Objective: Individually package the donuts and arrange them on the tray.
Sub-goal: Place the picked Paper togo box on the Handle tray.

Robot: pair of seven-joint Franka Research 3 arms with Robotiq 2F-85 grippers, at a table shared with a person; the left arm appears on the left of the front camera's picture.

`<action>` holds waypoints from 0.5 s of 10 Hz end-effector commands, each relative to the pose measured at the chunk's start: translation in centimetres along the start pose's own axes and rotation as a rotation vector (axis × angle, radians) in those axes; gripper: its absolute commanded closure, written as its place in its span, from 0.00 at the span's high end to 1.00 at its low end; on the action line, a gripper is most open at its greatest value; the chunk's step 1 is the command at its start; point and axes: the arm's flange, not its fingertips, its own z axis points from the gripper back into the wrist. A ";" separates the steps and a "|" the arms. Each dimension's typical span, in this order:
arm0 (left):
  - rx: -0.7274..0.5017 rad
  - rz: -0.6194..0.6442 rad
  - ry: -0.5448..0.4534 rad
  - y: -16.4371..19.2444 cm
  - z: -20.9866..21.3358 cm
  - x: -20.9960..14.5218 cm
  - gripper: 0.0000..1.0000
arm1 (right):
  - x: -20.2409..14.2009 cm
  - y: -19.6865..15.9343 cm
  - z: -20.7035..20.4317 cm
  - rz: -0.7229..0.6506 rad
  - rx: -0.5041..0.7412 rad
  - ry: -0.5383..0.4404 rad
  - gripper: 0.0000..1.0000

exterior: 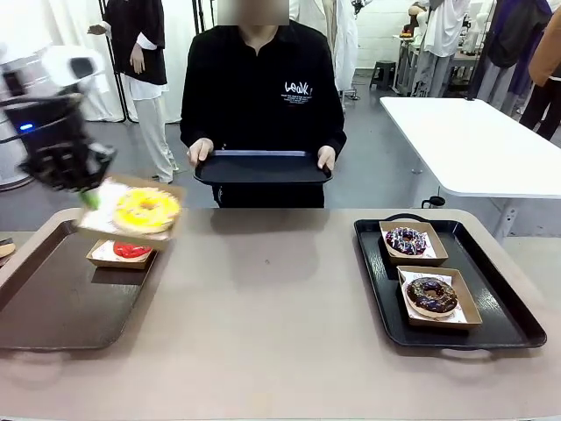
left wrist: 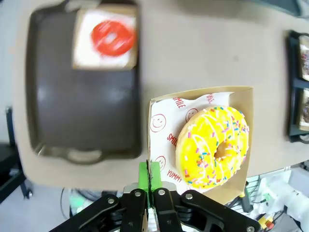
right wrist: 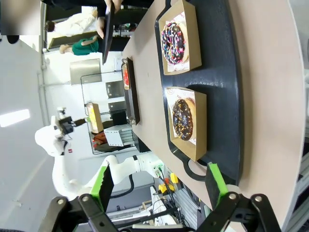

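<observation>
Table (exterior: 272, 307): tan, rounded corners, filled the lower frame.
Left tray (exterior: 53, 307): dark, lay at lower left (a boxed red donut (exterior: 130, 250) at its far corner).
Right tray (exterior: 500, 307): black, lay at right, carrying two boxed donuts.

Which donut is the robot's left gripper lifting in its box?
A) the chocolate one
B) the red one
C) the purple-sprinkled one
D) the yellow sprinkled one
D: the left gripper pinches the edge of the box holding the yellow donut, raised above the table.
</observation>
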 end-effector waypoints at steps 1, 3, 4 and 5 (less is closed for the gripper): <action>0.070 0.003 0.005 5.0 -0.8 -1.9 0.01 | 0.0 0.1 0.0 0.001 0.008 0.004 1.00; 0.068 0.065 -0.034 9.8 -1.7 -3.0 0.01 | 0.0 0.1 0.0 0.001 0.008 0.004 1.00; 0.073 0.069 -0.041 12.2 -2.6 -2.0 0.01 | 0.0 0.1 0.0 0.001 0.008 0.004 1.00; 0.069 0.076 -0.049 13.2 -3.2 -1.8 0.01 | 0.0 0.1 0.0 0.001 0.008 0.004 1.00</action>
